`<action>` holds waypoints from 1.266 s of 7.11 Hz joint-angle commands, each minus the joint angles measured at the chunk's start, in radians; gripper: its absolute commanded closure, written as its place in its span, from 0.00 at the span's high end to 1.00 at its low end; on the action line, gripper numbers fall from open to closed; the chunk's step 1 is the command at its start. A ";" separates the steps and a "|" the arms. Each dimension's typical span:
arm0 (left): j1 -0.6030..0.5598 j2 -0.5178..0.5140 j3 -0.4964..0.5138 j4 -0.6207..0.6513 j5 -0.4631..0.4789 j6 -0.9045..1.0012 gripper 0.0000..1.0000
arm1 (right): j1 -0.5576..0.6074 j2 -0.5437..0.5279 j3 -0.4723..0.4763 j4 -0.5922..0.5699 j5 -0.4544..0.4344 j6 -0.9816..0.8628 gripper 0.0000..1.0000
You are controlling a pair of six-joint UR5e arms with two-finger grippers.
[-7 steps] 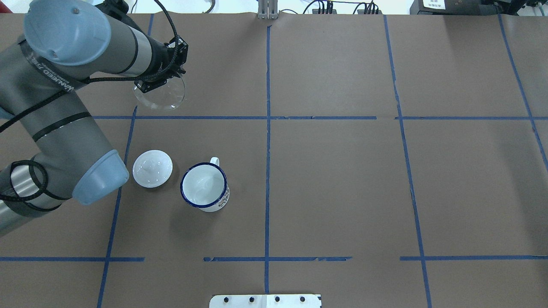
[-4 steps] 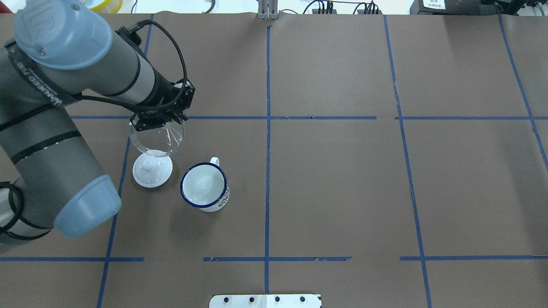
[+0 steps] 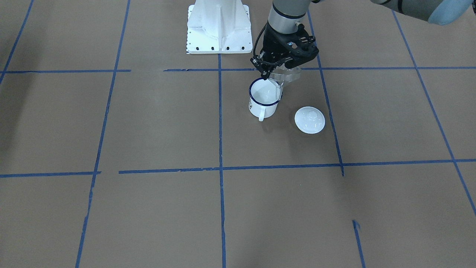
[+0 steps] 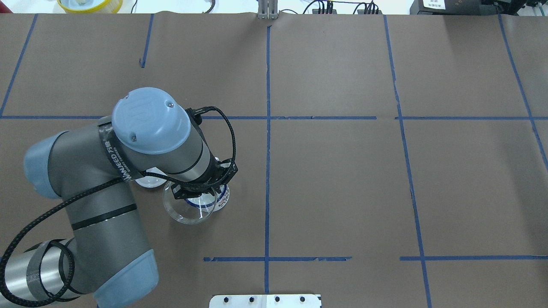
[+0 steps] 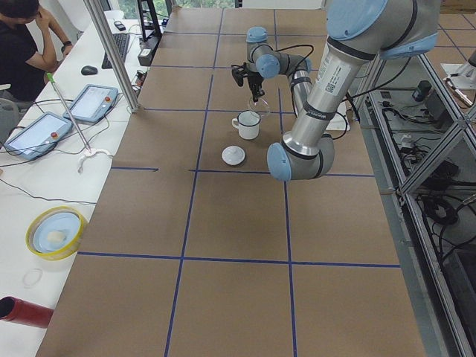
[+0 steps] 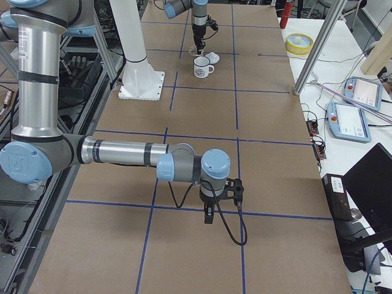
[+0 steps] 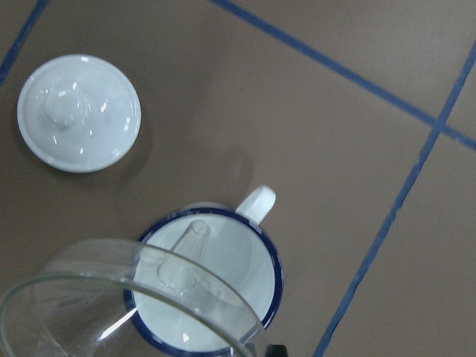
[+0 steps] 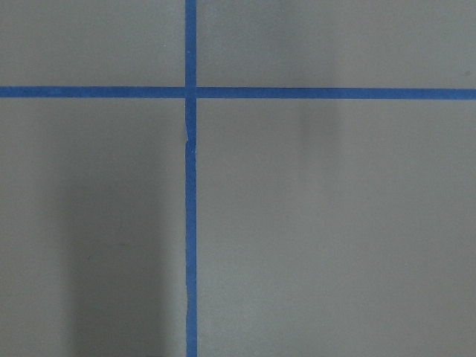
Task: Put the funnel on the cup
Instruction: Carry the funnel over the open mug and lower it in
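The clear funnel [image 3: 289,76] hangs tilted in my left gripper [image 3: 285,68], which is shut on its rim. The white cup with a dark blue rim [image 3: 263,97] stands upright just below, handle towards the operators' side. The funnel's spout [image 7: 190,242] hangs over the cup's opening [image 7: 223,286], above its rim, not seated. From overhead the funnel's rim [image 4: 185,214] overlaps the cup [image 4: 221,201], which my left gripper [image 4: 201,190] mostly hides. My right gripper [image 6: 208,215] hovers far off over bare table; it is open.
A round white knobbed lid [image 3: 309,120] lies on the table beside the cup, also in the left wrist view [image 7: 78,111]. Blue tape lines cross the brown table cover. The robot's white base [image 3: 218,26] stands behind the cup. A yellow bowl [image 4: 90,4] sits beyond the far edge.
My left arm has carried the funnel from the far left part of the table towards the robot, past the lid, to above the cup. The cup and lid have not moved.
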 commanded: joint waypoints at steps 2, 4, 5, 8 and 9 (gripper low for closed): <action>0.019 -0.005 0.014 0.001 0.007 0.020 0.00 | 0.000 0.000 0.000 0.000 0.000 0.000 1.00; 0.018 -0.006 0.016 0.006 0.007 0.051 0.00 | 0.000 0.000 0.000 0.000 0.000 0.000 1.00; 0.018 -0.008 0.017 0.006 0.007 0.066 0.00 | 0.000 0.000 0.000 0.000 0.000 0.000 1.00; 0.012 -0.017 0.023 0.006 0.053 0.103 0.00 | 0.000 0.000 0.000 0.000 0.000 0.000 1.00; 0.002 -0.019 0.037 0.006 0.071 0.139 0.16 | 0.000 0.000 0.000 0.000 0.000 0.000 1.00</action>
